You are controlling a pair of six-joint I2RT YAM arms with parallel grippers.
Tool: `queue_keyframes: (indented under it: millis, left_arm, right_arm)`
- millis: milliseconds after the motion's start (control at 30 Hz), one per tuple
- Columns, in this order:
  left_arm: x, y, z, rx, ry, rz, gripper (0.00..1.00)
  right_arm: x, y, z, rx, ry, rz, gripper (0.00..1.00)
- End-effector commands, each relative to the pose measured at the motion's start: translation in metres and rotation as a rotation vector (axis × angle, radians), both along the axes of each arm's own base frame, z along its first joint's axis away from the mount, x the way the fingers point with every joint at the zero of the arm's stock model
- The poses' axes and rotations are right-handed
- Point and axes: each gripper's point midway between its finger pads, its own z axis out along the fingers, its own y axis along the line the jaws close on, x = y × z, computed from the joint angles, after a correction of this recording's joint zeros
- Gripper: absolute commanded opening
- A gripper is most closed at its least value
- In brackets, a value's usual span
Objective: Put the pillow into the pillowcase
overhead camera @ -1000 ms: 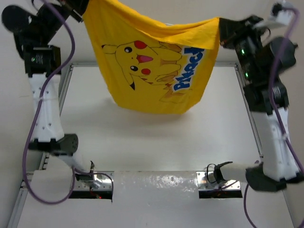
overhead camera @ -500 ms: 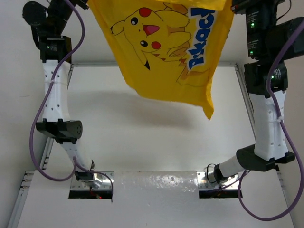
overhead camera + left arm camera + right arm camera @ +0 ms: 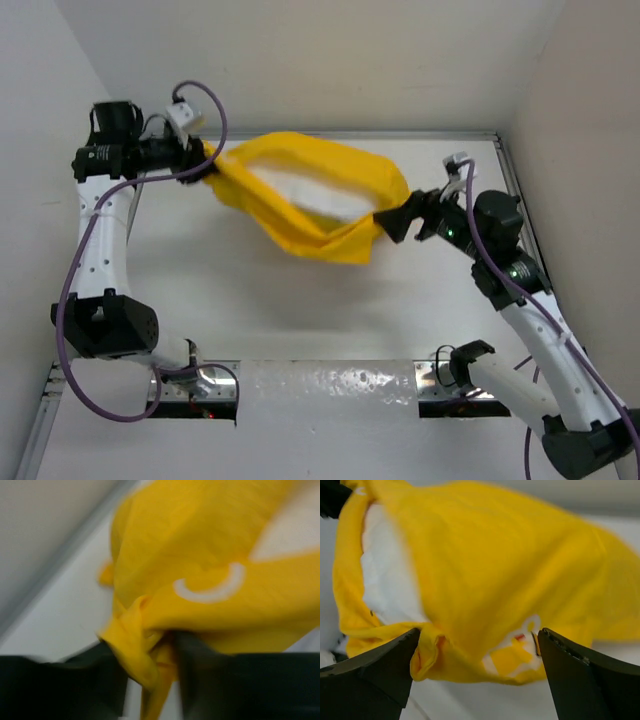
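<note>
Table: white flat tabletop w/ metal edge rail (image 3: pixel 300 320); fills the middle of the top view, work goes on over its far half.
Case: bright yellow thin fabric pillowcase (image 3: pixel 330 165); strung like a sagging sling from upper left to centre right of top view, seems clear of the table. Held by its left end only, prob. so the mouth gapes.
Pillow: white puffy quilted pillow (image 3: pixel 322 203); only a strip shows thru the case mouth, centre frame. Looks mostly inside; how deep, can't tell.
L pincer: left gripper (image 3: pixel 149 674); narrow, pinching a bunched corner of the case, anchoring that end.
R pincer: right gripper (image 3: pixel 480 635); jaws wide, clamping nothing. A case fold touches the finger at lower left of its wrist view.
</note>
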Motion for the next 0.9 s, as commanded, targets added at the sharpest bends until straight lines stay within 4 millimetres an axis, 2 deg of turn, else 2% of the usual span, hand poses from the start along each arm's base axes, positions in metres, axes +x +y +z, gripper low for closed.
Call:
queue_keyframes:
  millis: [0, 67, 100, 167, 200, 267, 333, 367, 400, 467, 500, 533, 567, 600, 633, 667, 700, 733, 767, 800, 833, 867]
  left_arm:
    - [-0.097, 0.016, -0.079, 0.25, 0.209, -0.097, 0.44]
    - [-0.104, 0.026, -0.104, 0.3, 0.28, -0.065, 0.79]
    - [-0.104, 0.034, -0.113, 0.339, 0.306, -0.039, 0.99]
    - [-0.107, 0.04, -0.121, 0.355, 0.331, -0.024, 1.0]
    - [-0.107, 0.04, -0.122, 0.35, 0.332, -0.025, 1.0]
    - [-0.107, 0.039, -0.122, 0.34, 0.333, -0.028, 1.0]
    - [-0.104, 0.037, -0.126, 0.318, 0.342, -0.023, 1.0]
    - [-0.099, 0.038, -0.132, 0.303, 0.354, 0.002, 1.0]
    - [-0.096, 0.039, -0.135, 0.297, 0.36, 0.013, 0.99]
    - [-0.093, 0.04, -0.146, 0.291, 0.379, 0.022, 0.97]
    - [-0.091, 0.042, -0.151, 0.299, 0.389, 0.039, 0.92]
    - [-0.089, 0.045, -0.158, 0.303, 0.401, 0.054, 0.89]
    - [-0.085, 0.048, -0.169, 0.304, 0.412, 0.079, 0.86]
    - [-0.082, 0.055, -0.178, 0.331, 0.424, 0.11, 0.79]
    - [-0.077, 0.059, -0.191, 0.354, 0.436, 0.14, 0.77]
    - [-0.076, 0.06, -0.199, 0.363, 0.449, 0.148, 0.77]
    - [-0.074, 0.059, -0.202, 0.366, 0.45, 0.149, 0.78]
    - [-0.072, 0.055, -0.206, 0.371, 0.446, 0.127, 0.8]
    - [-0.071, 0.049, -0.206, 0.382, 0.43, 0.097, 0.82]
    - [-0.069, 0.044, -0.205, 0.394, 0.413, 0.065, 0.84]
    - [-0.063, 0.029, -0.197, 0.429, 0.344, 0.001, 0.85]
    - [-0.058, 0.023, -0.192, 0.463, 0.309, -0.017, 0.93]
  right_arm:
    - [-0.046, -0.015, -0.055, -0.059, 0.179, -0.019, 0.99]
    - [-0.044, -0.042, -0.055, -0.084, 0.155, -0.167, 0.99]
    - [-0.041, -0.051, -0.061, -0.1, 0.168, -0.22, 0.99]
    - [-0.035, -0.059, -0.079, -0.15, 0.218, -0.271, 0.99]
    - [-0.029, -0.057, -0.103, -0.185, 0.307, -0.272, 0.99]
    - [-0.027, -0.045, -0.132, -0.201, 0.407, -0.22, 0.99]
    - [-0.022, -0.036, -0.177, -0.24, 0.534, -0.185, 0.99]
    - [-0.019, -0.036, -0.192, -0.241, 0.581, -0.204, 0.93]
    - [-0.017, -0.038, -0.219, -0.272, 0.664, -0.222, 0.86]
    - [-0.013, -0.035, -0.238, -0.263, 0.736, -0.245, 0.7]
    - [-0.008, -0.027, -0.245, -0.238, 0.741, -0.226, 0.54]
    - [-0.008, -0.019, -0.262, -0.231, 0.797, -0.215, 0.5]
    - [-0.006, -0.012, -0.268, -0.215, 0.809, -0.201, 0.5]
    - [0.003, 0.005, -0.267, -0.183, 0.781, -0.157, 0.52]
    - [0.004, 0.011, -0.286, -0.187, 0.84, -0.156, 0.52]
    - [0.01, 0.018, -0.292, -0.189, 0.852, -0.15, 0.52]
    - [0.03, 0.031, -0.282, -0.166, 0.823, -0.134, 0.53]
    - [0.037, 0.036, -0.31, -0.197, 0.901, -0.134, 0.52]
    - [0.077, 0.049, -0.284, -0.187, 0.853, -0.135, 0.52]
    - [0.103, 0.052, -0.279, -0.196, 0.845, -0.144, 0.52]
    - [0.124, 0.054, -0.314, -0.265, 0.905, -0.146, 0.52]
    - [0.18, 0.071, -0.26, -0.235, 0.811, -0.147, 0.52]
